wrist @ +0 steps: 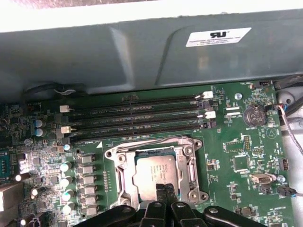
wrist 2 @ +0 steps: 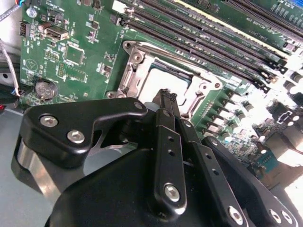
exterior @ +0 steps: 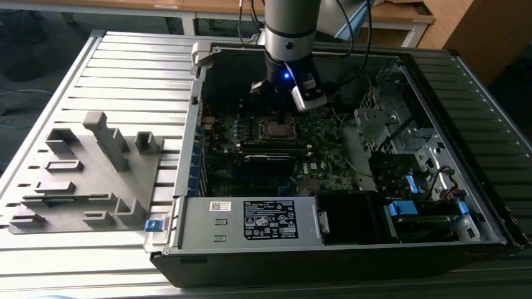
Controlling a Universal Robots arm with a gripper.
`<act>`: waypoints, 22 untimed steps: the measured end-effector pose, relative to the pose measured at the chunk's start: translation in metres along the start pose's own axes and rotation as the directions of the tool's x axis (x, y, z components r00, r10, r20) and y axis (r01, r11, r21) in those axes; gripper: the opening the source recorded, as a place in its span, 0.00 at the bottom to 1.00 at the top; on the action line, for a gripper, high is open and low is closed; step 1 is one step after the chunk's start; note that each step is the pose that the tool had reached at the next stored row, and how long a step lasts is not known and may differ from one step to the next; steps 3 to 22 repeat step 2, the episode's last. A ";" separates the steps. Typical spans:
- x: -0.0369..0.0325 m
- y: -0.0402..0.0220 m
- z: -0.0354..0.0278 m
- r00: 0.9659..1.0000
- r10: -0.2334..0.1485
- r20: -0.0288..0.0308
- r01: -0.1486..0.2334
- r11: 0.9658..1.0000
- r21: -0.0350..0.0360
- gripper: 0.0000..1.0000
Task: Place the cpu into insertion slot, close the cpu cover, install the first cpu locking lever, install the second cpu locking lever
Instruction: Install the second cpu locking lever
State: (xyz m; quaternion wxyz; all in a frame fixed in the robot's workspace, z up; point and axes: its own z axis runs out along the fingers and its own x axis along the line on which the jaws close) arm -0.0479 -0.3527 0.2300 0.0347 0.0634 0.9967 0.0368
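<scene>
The cpu (wrist: pixel 158 171), flat with a dull silver-grey top, already sits in the insertion slot (wrist: pixel 124 182) on the green motherboard (wrist: pixel 236 142), framed by the shiny cpu cover (wrist: pixel 194 165), which looks closed over it; so the levers seem the step in hand. The black gripper (wrist: pixel 164 189) hangs just over the chip's edge, fingers pressed together, grasping nothing

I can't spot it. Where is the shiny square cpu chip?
The cpu sits in the insertion slot on the green motherboard, beside the long black memory slots, with the gripper right over its edge in the first wrist view.
</scene>
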 end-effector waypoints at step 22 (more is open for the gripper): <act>0.0000 0.0000 0.0000 1.000 0.000 0.000 0.000 1.000 0.000 0.11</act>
